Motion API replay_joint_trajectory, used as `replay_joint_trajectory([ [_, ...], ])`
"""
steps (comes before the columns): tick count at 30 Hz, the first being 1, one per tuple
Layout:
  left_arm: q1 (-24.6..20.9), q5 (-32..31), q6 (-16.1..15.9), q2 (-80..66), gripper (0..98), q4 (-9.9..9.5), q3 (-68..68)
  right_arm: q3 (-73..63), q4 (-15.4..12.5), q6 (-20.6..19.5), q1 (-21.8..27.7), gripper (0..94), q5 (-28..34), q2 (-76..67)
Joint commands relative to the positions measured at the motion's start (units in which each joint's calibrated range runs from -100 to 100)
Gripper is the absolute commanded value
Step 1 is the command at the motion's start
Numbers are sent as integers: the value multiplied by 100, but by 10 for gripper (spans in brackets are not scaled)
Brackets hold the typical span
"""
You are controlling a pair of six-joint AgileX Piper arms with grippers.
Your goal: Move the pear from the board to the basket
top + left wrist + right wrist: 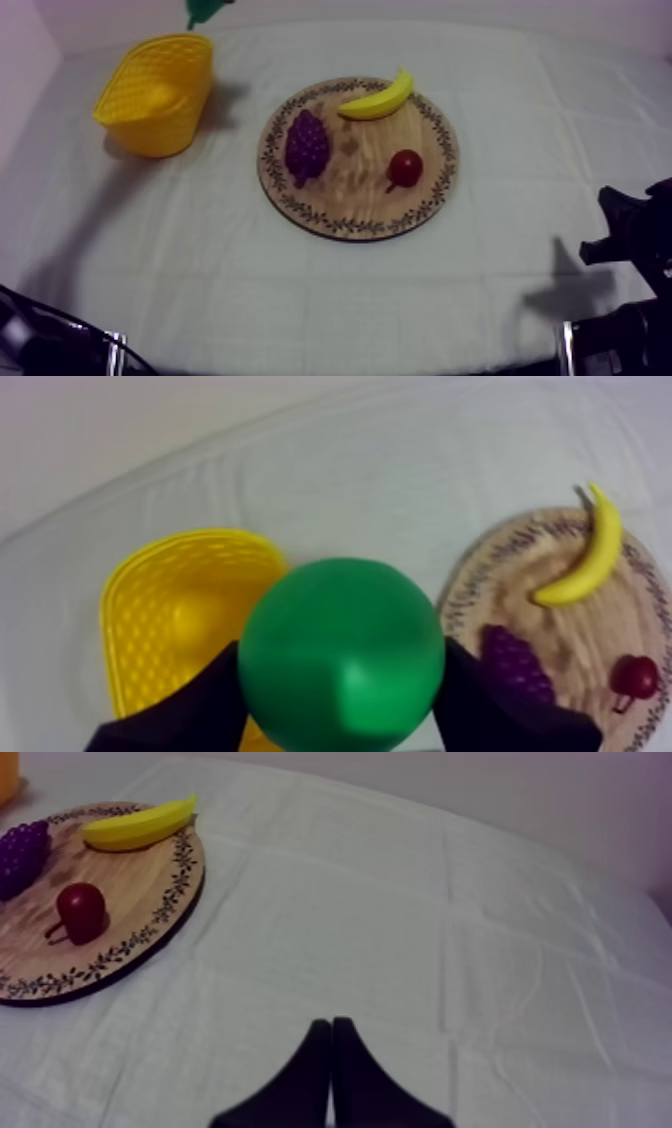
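My left gripper (340, 694) holds the green pear (340, 651), its black fingers (195, 711) pressing both sides. The pear hangs high above the table, beside the right rim of the yellow basket (170, 626). In the top view the pear (205, 10) pokes in at the far edge, just behind the basket (158, 92) at the table's left. The round wooden board (350, 205) lies mid-table. My right gripper (332, 1027) is shut on nothing, low over bare cloth to the right of the board (130, 937).
On the board lie a banana (378, 99) at the far edge, purple grapes (307, 145) on the left and a small red fruit (404, 168) on the right. My right arm (630, 240) rests at the table's near right.
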Motion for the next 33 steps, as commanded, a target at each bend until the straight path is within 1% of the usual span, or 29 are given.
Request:
replay_joint_trajectory([
  [1, -542, -411, -21, 5, 615, 80, 460, 4, -2, 1, -1, 3, -2, 1],
  [5, -889, -967, -49, 201, 620, 212, 932, 4, -2, -1, -1, 3, -2, 1],
  [10, -1175, -1437, -81, 683, 622, 369, 1171, 4, -2, -2, -1, 3, -2, 1],
  [14, -1271, -1714, -104, 1100, 623, 471, 1258, 4, -2, -2, -1, 3, -2, 1],
  [20, -1299, -2241, -180, 1711, 626, 688, 1435, 4, -2, -2, -1, 3, -2, 1],
  [22, -1295, -2304, -203, 1895, 627, 738, 1412, 4, -2, -2, -1, 3, -2, 1],
  [27, -1272, -2216, -235, 2182, 644, 796, 1193, 4, -2, -2, -1, 3, -2, 1],
  [33, -1324, -2322, -337, 2184, 749, 928, 1279, 4, -2, -2, -1, 3, -2, 1],
])
